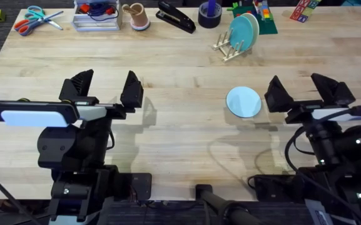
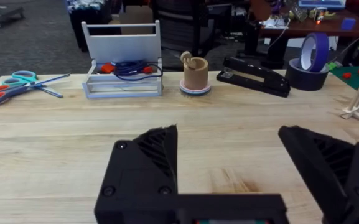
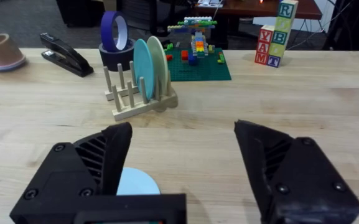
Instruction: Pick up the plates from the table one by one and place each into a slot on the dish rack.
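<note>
One pale blue plate (image 1: 243, 102) lies flat on the table (image 1: 180, 137), just left of my right gripper (image 1: 305, 94), which is open and empty. In the right wrist view the same plate (image 3: 135, 183) peeks out beside one finger of the right gripper (image 3: 182, 162). The dish rack (image 1: 230, 49) stands at the back with a teal plate (image 1: 239, 32) and a pale green plate (image 1: 253, 27) upright in its slots. Both the rack (image 3: 135, 106) and the teal plate (image 3: 143, 68) show in the right wrist view. My left gripper (image 1: 105, 90) hovers open over bare wood at the left, holding nothing; its wrist view also shows the gripper (image 2: 229, 168).
Along the back edge are scissors (image 1: 33, 19), a clear tray (image 1: 96, 15), a wooden cup (image 1: 137, 15), a black stapler (image 1: 175, 17), a dark tape roll (image 1: 209, 15), a green brick baseplate (image 1: 264, 19) and letter blocks (image 1: 304, 9). Bare wood lies between the arms.
</note>
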Robot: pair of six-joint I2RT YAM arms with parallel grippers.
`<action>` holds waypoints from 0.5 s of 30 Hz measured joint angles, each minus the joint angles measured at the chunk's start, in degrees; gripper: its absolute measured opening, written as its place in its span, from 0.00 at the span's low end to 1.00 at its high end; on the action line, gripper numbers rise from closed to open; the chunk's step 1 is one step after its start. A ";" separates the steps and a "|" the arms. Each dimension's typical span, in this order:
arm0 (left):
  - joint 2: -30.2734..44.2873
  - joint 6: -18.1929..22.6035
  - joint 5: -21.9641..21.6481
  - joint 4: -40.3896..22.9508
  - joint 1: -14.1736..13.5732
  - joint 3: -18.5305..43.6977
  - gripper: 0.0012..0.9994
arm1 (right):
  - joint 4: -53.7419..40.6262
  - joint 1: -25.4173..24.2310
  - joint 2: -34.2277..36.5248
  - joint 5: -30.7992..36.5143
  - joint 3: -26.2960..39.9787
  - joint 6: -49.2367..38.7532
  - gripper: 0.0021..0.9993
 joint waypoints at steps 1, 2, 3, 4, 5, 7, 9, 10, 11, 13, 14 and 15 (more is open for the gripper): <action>0.00 0.00 0.00 0.00 0.00 0.00 0.99 | 0.00 0.00 0.00 0.00 0.00 0.00 0.99; 0.00 0.00 0.00 -0.02 0.00 0.00 0.99 | 0.00 0.00 0.00 0.00 0.00 0.00 0.99; 0.00 0.01 0.00 -0.01 0.00 0.00 0.99 | -0.04 0.00 0.00 -0.02 0.00 0.00 0.99; 0.00 0.00 0.00 -0.02 0.00 0.00 0.99 | -0.07 0.00 0.00 -0.02 0.00 0.00 0.99; 0.00 0.02 0.00 0.00 0.00 0.00 0.99 | -0.09 0.00 0.00 -0.02 0.00 0.00 0.99; 0.00 0.02 0.00 0.00 0.00 0.00 0.99 | -0.07 0.00 0.00 -0.04 0.00 0.00 0.99; 0.00 0.02 -0.01 0.05 0.00 0.00 0.99 | 0.11 0.00 0.00 -0.02 0.00 0.00 0.99; 0.00 0.02 0.00 0.09 0.00 0.00 0.99 | 0.22 0.00 0.00 -0.02 0.00 0.00 0.99; 0.00 0.02 0.00 0.15 0.00 0.00 0.99 | 0.44 0.00 0.00 -0.07 -0.02 0.00 1.00; 0.00 0.02 0.00 0.24 0.00 0.02 0.99 | 1.04 0.00 0.00 -0.15 -0.04 0.02 1.00; 0.00 0.02 -0.02 0.24 0.00 0.02 0.99 | 1.42 0.00 0.00 -0.17 -0.02 0.02 1.00; 0.00 0.02 -0.05 0.23 0.00 0.07 0.99 | 1.64 0.00 0.00 -0.20 -0.02 0.02 1.00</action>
